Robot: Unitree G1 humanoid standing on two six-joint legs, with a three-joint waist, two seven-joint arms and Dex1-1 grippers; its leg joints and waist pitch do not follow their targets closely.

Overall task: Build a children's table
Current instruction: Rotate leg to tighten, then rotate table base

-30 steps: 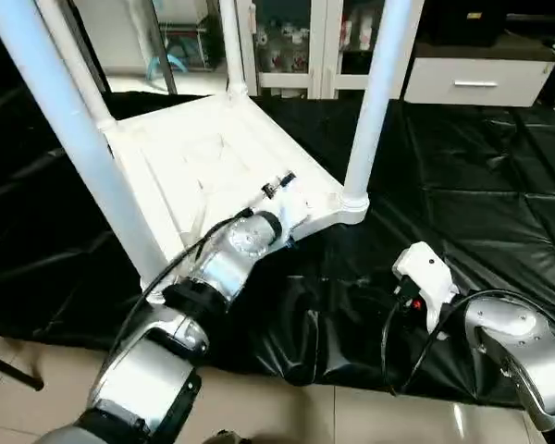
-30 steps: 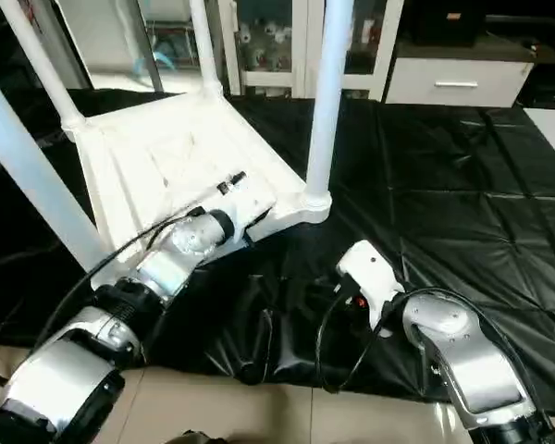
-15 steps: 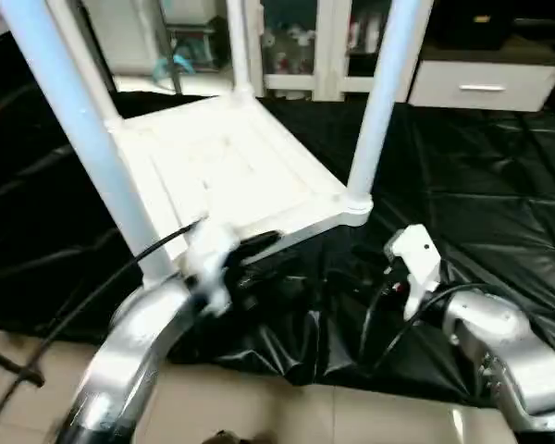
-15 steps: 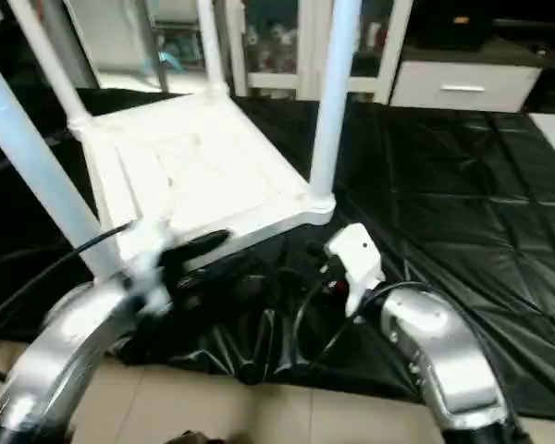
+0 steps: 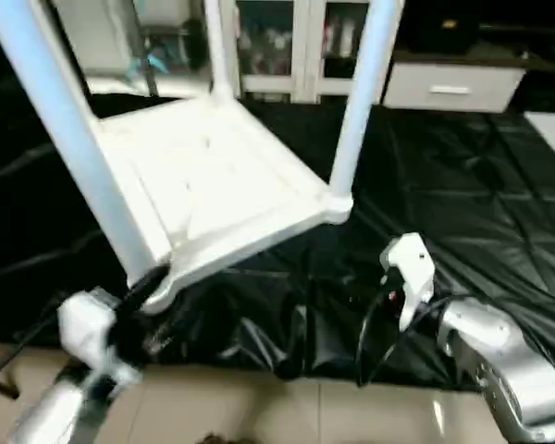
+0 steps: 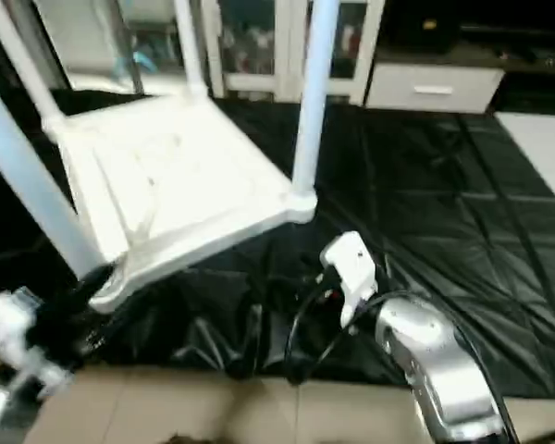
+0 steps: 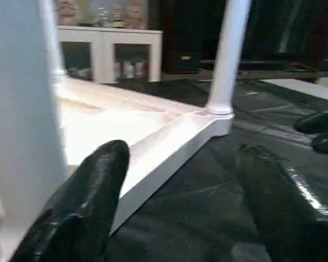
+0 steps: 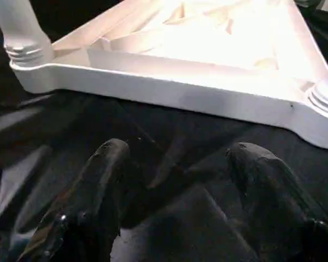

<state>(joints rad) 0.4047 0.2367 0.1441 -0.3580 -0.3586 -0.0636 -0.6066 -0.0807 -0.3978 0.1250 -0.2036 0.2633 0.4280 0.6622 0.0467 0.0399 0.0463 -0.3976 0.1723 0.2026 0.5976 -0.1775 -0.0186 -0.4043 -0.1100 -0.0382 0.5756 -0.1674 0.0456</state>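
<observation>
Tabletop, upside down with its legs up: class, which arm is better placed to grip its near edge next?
Probably the left. Its open pincer sits right at the tabletop edge beside a leg; the right pincer, also open, hangs back over the black sheet.

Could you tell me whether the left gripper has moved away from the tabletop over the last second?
Yes. The left gripper has pulled back from over the tabletop toward the robot, and now sits open at the near corner beside the leg.

The left hand (image 7: 180, 180) has its two black fingers (image 7: 87, 202) spread wide, holding nothing, low over a black sheet (image 7: 208, 202). Just ahead the upturned white tabletop (image 7: 153, 131) lies on that sheet, one leg (image 7: 228, 54) upright at its corner, another leg (image 7: 22, 109) close beside one finger.
</observation>
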